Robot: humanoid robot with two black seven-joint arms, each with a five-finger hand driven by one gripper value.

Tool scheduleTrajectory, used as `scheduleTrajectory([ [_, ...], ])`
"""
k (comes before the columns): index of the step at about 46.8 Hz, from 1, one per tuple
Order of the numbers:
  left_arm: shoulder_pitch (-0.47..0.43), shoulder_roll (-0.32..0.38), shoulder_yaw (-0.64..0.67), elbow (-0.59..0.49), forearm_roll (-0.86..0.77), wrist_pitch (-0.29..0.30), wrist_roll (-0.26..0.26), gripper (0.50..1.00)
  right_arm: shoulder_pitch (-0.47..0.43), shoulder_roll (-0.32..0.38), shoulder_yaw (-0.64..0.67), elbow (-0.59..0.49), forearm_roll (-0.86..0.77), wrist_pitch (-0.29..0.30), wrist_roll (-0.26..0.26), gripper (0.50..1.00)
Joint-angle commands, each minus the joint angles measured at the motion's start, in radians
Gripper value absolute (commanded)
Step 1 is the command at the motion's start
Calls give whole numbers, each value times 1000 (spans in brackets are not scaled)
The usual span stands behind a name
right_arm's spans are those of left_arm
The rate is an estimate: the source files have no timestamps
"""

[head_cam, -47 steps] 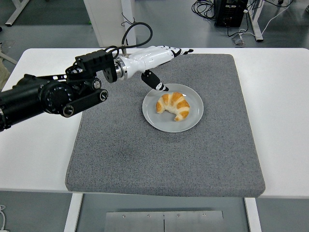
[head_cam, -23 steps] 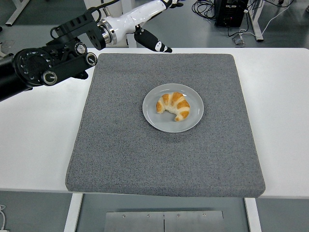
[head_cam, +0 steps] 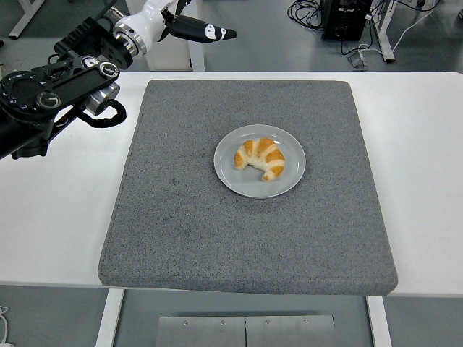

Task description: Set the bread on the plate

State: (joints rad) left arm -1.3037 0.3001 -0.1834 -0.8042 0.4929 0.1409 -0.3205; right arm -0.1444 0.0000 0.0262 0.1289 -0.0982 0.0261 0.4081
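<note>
A golden croissant [head_cam: 260,158] lies on a round grey plate [head_cam: 226,170] in the middle of the grey mat [head_cam: 246,231]. My left arm comes in from the upper left, raised high above the table's far left corner. Its white and black hand [head_cam: 189,27] is at the top edge, far from the plate, with fingers extended and holding nothing. Part of the hand is cut off by the picture's top. My right arm is out of view.
The mat covers most of the white table [head_cam: 427,166]. Beyond the far edge stand a white pillar [head_cam: 170,52], cables and a black box [head_cam: 346,18] on the floor.
My left hand has pulled away from the plate's far left rim, rising up and back to the upper left. The croissant stays on the plate.
</note>
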Motion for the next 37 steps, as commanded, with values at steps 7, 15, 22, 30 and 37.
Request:
scheduleTrajectory([
  [7, 60, -45, -45, 105, -115, -26, 9, 963, 0, 0, 0, 0, 0, 0, 0, 1000],
  [15, 106, -78, -90, 177, -226, -72, 17, 965, 0, 0, 0, 0, 0, 0, 0, 1000],
  [22, 124, -105, -137, 253, -258, -142, 23, 965, 0, 0, 0, 0, 0, 0, 0, 1000],
  [30, 146, -163, -220, 365, -312, -224, 27, 965, 0, 0, 0, 0, 0, 0, 0, 1000],
  [37, 181, -180, -249, 393, -347, -265, 27, 966, 0, 0, 0, 0, 0, 0, 0, 1000],
])
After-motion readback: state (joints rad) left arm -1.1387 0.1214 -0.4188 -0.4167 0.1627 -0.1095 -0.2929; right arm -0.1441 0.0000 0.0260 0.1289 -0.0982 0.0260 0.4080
